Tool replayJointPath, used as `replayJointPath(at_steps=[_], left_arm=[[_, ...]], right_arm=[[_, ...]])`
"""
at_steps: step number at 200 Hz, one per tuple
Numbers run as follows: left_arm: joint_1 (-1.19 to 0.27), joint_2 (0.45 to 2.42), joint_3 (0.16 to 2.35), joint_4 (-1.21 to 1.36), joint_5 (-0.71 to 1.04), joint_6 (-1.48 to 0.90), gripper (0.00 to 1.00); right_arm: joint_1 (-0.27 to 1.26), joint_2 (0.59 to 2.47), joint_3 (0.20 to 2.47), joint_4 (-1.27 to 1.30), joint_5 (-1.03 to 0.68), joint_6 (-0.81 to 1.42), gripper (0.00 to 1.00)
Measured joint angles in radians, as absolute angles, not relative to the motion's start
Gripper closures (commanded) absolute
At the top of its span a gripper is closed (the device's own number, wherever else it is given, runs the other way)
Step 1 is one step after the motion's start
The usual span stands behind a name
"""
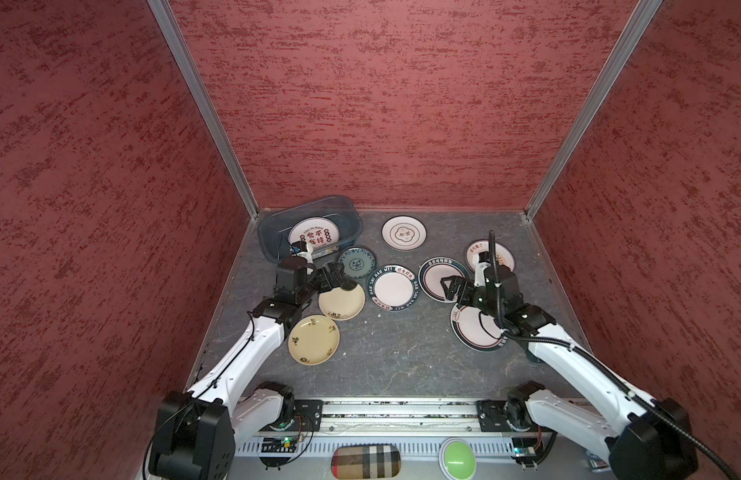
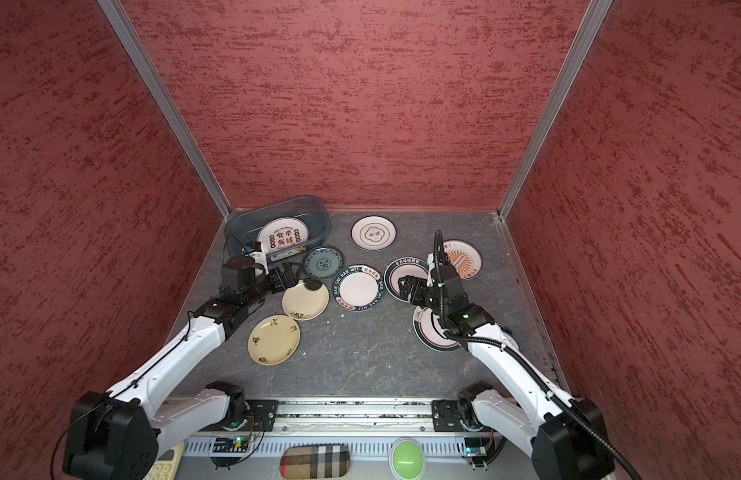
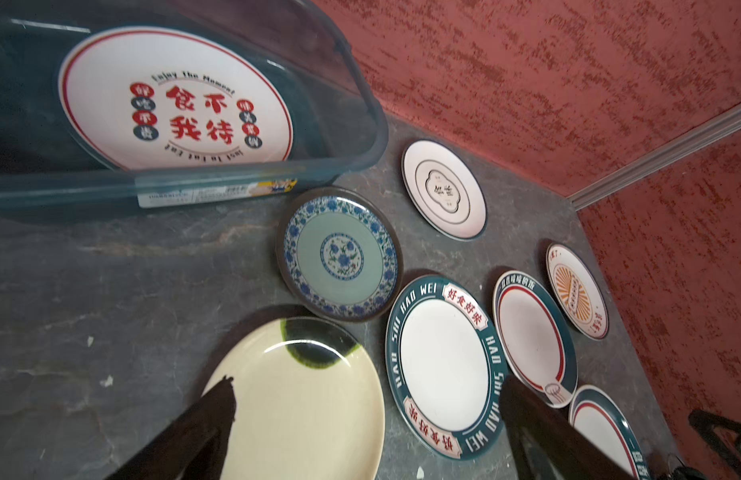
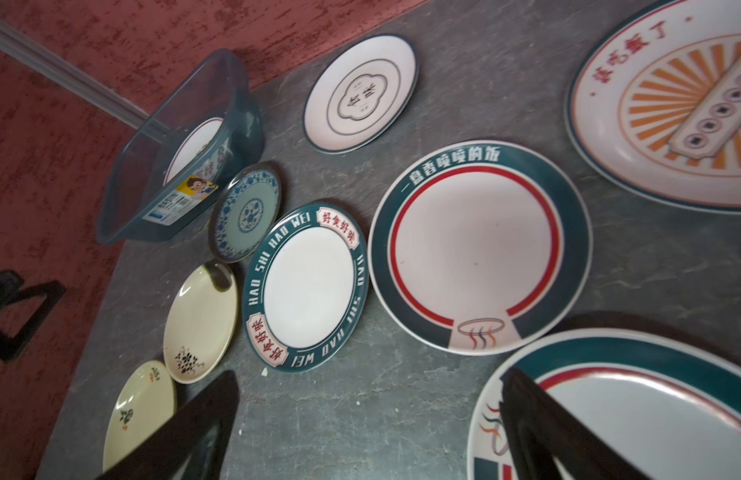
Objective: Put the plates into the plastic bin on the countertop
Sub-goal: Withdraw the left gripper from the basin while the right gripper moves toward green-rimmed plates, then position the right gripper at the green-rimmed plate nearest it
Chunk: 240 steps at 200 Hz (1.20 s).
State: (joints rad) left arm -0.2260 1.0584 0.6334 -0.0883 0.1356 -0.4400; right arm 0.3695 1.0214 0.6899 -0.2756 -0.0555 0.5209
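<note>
- Okay so, far left first: the plastic bin (image 1: 265,243) sits in the back-left corner of the countertop (image 1: 402,353). One plate is already in it, the red-character plate (image 1: 314,237), lying on the bin's floor.
- Just in front of the bin is the left gripper (image 1: 337,276). Its jaws are spread wide with nothing between them. It hangs over the far edge of the blotched cream plate (image 1: 342,303); can't tell if it's actually touching.
- Nearer the front edge, just beside that one, is the flowered cream plate (image 1: 314,339), flat on the counter.
- The teal-patterned plate (image 1: 356,262) lies right by the bin's labelled side. The HAO WEI plate (image 1: 393,288) is just beside it, about mid-counter.
- Back middle, off by itself, is the white cloud-outline plate (image 1: 403,232).
- Right of centre is the red-ring teal plate (image 1: 433,272), and the right gripper (image 1: 445,289) hangs over its near side. It's also wide open and holding nothing.
- Behind that wrist sits the orange sunburst plate (image 2: 464,259), partly hidden by the arm.
- Last, the second teal-rimmed plate (image 1: 468,328) lies under the right arm, closest to the front on that side.
</note>
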Motion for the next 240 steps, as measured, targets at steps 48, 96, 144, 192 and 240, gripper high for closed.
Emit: replayJointPath(at_steps=[48,96,144,192,240], left_arm=[[-0.227,1.047,0.591,-0.014,0.166,-0.447,0.01],[-0.227,1.077,0.593,0.069,0.222,-0.459,0.01],[-0.227,1.077,0.595,0.093,0.270,-0.484,0.01],[-0.227,1.073,0.595,0.115,0.290,-0.485,0.01],[-0.226,1.101,0.595,0.144,0.348,-0.486,0.01]], right_arm=[[0.239,1.005,0.748,-0.411,-0.073,0.483,0.01],[0.147,0.995,0.785,-0.552,-0.097,0.479,0.01],[0.032,0.927,0.763,-0.619,-0.138,0.516,0.01],[-0.053,0.901,0.690,-0.630,-0.203,0.548,0.01],[-0.085,0.902,0.663,-0.634,-0.229,0.553,0.01]])
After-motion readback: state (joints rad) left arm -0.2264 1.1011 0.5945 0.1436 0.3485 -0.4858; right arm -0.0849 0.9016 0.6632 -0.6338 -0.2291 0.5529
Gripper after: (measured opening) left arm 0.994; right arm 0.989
